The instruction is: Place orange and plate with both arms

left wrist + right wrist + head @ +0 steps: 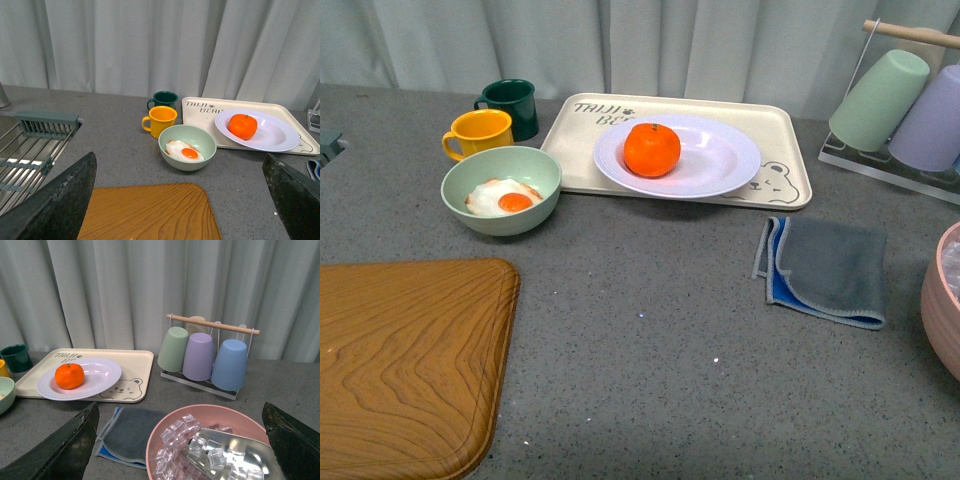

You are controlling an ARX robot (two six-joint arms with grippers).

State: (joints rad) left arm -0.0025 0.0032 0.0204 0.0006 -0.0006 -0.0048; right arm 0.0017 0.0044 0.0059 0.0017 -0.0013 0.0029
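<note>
Two grippers show only in their own wrist views, each as a pair of black fingers at the picture's lower corners, spread wide apart and holding nothing: the left gripper (pixel 180 200) hangs over the wooden board (pixel 150 212), the right gripper (pixel 180 440) over the pink bowl (pixel 200 416) of ice cubes (pixel 175 435) with a metal scoop (pixel 235 455) in it. Neither arm appears in the front view.

From the front, the wooden board (pixel 405 360) lies at the near left of the grey counter (pixel 650 330) and the pink bowl (pixel 942 300) at the right edge. Between them, toward the right, lies a folded grey and blue cloth (pixel 825 270).

Farther back, the orange (pixel 652 150) sits in the white plate (pixel 720 160), left of its middle, and the plate rests on the cream bear-print tray (pixel 780 125). Left of the tray stands a pale green bowl (pixel 502 190) holding a fried egg (pixel 505 198). Just behind it are a yellow mug (pixel 480 133) and a dark green mug (pixel 510 105), the green one behind the yellow.

At the far right, a rack (pixel 210 352) with a wooden bar holds three upturned cups, green, lilac and blue. A sink with a grid (pixel 30 150) shows at the left in the left wrist view. Pale curtains (pixel 620 45) hang behind everything.
</note>
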